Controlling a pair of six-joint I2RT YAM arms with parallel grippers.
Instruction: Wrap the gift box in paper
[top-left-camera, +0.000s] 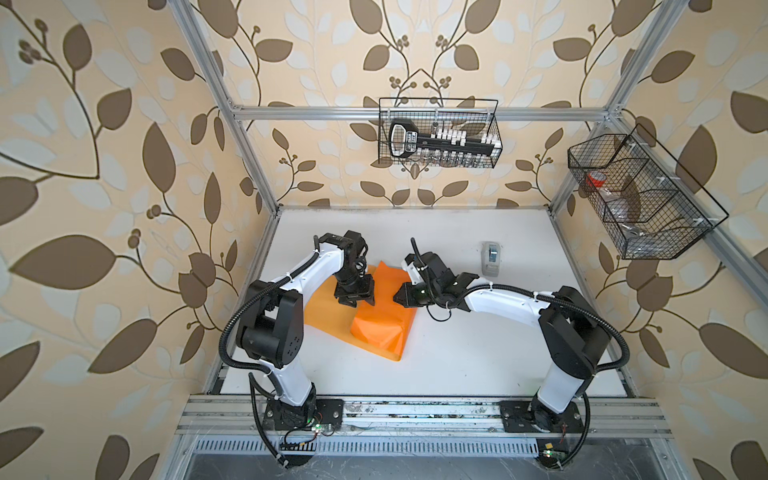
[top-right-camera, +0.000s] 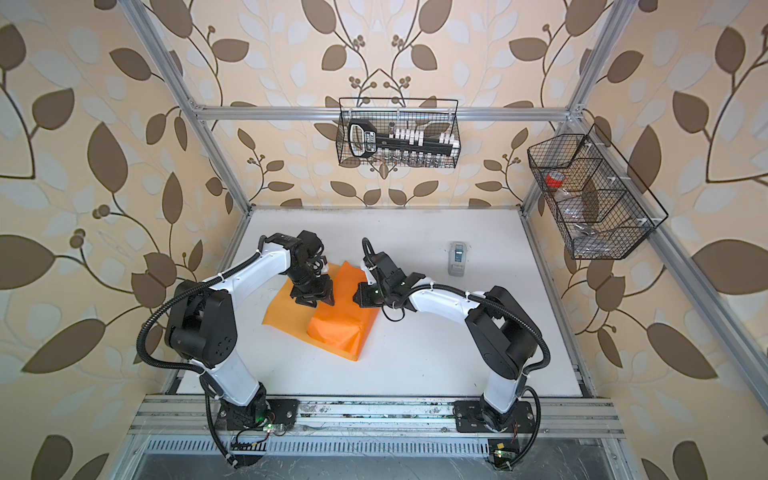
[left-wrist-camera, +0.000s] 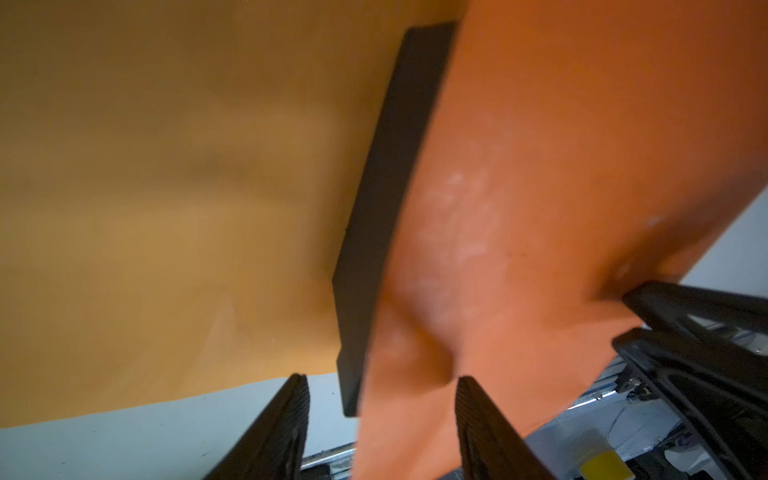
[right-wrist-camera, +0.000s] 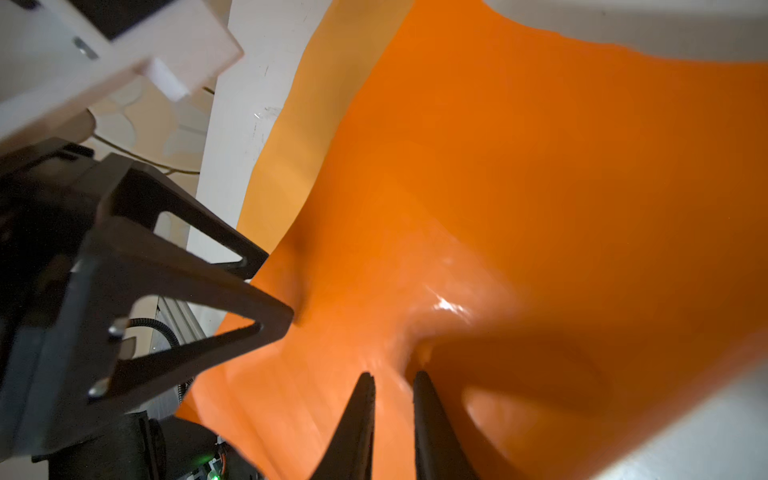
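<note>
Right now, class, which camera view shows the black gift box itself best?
The left wrist view: a black side of the gift box shows bare beside the orange paper folded over it. In both top views the paper covers the box, leaving only a raised lump. The right wrist view shows only paper.

Grey-white tape dispenser (top-left-camera: 491, 257) stands on white counter (top-left-camera: 457, 365), beyond and right of right end effector (top-left-camera: 401, 296). Two wire baskets (top-left-camera: 496, 124) (top-left-camera: 648, 245) hang above it.

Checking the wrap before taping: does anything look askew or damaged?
The paper drapes loose and creased over the gift box, whose black side shows in the left wrist view. No tear is visible.
</note>
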